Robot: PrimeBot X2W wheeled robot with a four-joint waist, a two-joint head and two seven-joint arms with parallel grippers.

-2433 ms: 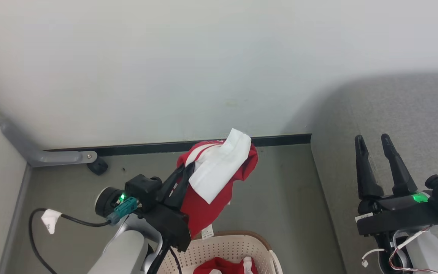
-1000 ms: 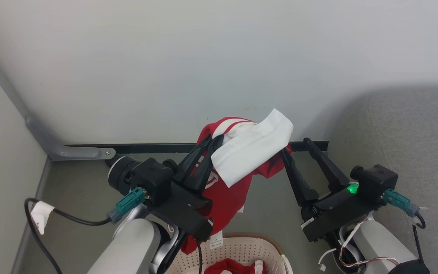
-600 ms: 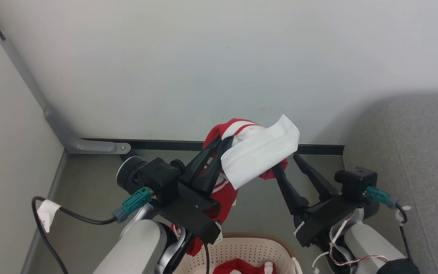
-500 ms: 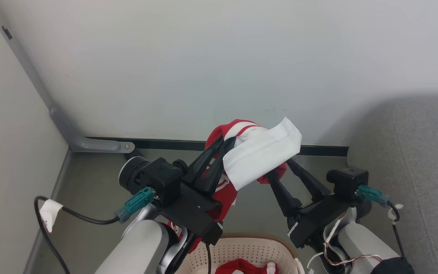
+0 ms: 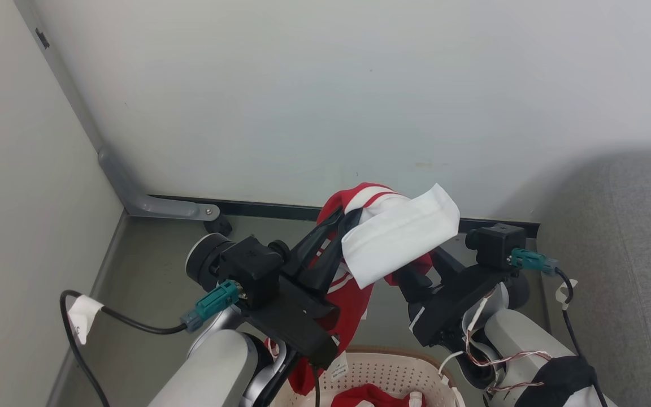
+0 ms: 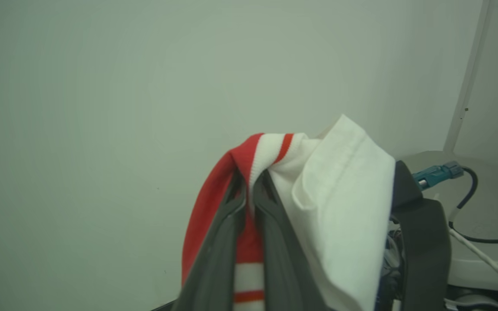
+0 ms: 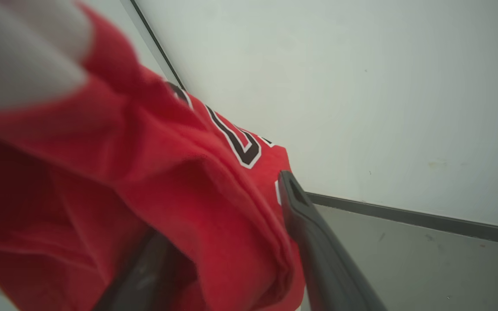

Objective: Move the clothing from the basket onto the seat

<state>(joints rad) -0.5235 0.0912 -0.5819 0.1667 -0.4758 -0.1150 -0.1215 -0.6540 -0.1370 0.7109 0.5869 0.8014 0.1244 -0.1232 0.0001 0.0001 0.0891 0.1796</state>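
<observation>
A red jersey (image 5: 354, 299) with a white panel (image 5: 402, 237), part of the clothing, hangs in the air. My left gripper (image 5: 347, 217) is shut on its red-and-white striped trim (image 6: 275, 149). My right gripper (image 5: 424, 268) reaches in from the right, jaws wide, with a fold of the red cloth (image 7: 197, 203) between its fingers (image 7: 314, 233); black white-outlined lettering (image 7: 236, 142) shows there. Below lies the cream basket (image 5: 382, 367) with another red garment (image 5: 373, 395) inside. The grey seat (image 5: 630, 254) is at the right.
A pale wall stands close behind, with a dark baseboard (image 5: 280, 210) and a grey metal bracket (image 5: 156, 206) in the left corner. A black cable with a white tag (image 5: 82, 316) hangs from my left gripper's camera, above the grey-green floor (image 5: 150, 265).
The camera has shifted. My right gripper has swung left from beside the seat until its fingers pass under and around the hanging jersey. The left gripper keeps its hold.
</observation>
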